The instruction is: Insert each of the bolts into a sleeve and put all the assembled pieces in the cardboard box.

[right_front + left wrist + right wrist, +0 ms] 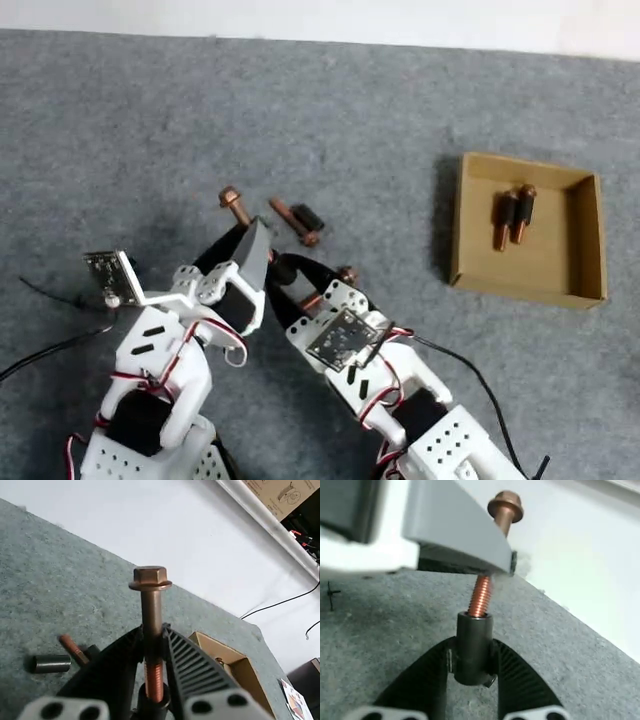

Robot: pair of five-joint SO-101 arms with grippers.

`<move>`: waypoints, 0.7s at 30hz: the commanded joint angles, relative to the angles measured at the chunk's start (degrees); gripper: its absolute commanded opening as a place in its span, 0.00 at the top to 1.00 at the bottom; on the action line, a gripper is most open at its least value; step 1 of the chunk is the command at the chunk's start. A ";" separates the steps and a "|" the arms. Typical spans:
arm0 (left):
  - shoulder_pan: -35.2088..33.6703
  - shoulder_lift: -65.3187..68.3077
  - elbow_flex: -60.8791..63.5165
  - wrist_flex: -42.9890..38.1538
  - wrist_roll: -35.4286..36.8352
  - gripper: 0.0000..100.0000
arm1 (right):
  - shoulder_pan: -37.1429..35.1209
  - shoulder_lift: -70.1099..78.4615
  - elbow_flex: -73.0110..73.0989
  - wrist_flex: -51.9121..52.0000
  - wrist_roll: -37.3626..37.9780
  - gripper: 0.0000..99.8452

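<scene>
Bolt (151, 615) clamped mid-shank by left gripper (152, 645), fingers shut on it. Hex head stood clear beyond the fingertips, threaded end pointed down toward the right gripper. Low and centre in the high view, both grippers met nose to nose.

Right gripper (472, 651) closed around the dark sleeve (474, 645), open mouth facing the bolt. Thread tip sat at that mouth, barely entered if at all. Most of the thread was bare between the sleeve and the left fingers.

Risks, as judged:
- Bolt and sleeve axes looked close but not proven in line. A push while skewed would jam the thread on the rim or lever the sleeve round in its pads.
- Smooth, round shank. Axial load could slide it back through the left fingers instead of driving it in.
- Letting go early, with so little engaged, would drop the bolt onto the grey mat (150, 130).

Just above the grippers, centre frame, a loose bolt (293, 222) lay on the mat. A spare sleeve (52, 663) lay at lower left of the left wrist view. A wide swing could scatter them.

Far right, cardboard box (585, 240) held two assembled pieces (512, 218).
</scene>
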 commanded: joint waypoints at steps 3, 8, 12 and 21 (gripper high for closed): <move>0.92 -0.66 -1.80 1.05 0.00 0.99 | -0.31 -1.45 7.96 -0.40 0.53 1.00; 2.15 -0.66 -1.63 9.67 -3.96 0.99 | -0.04 -1.54 7.96 -0.40 0.53 1.00; 8.31 -0.66 -3.47 16.70 -9.76 0.99 | -0.04 -1.54 7.96 -0.40 0.53 1.00; 10.33 -0.66 -4.18 18.73 -15.03 0.99 | -0.04 -1.54 7.96 -0.48 0.53 1.00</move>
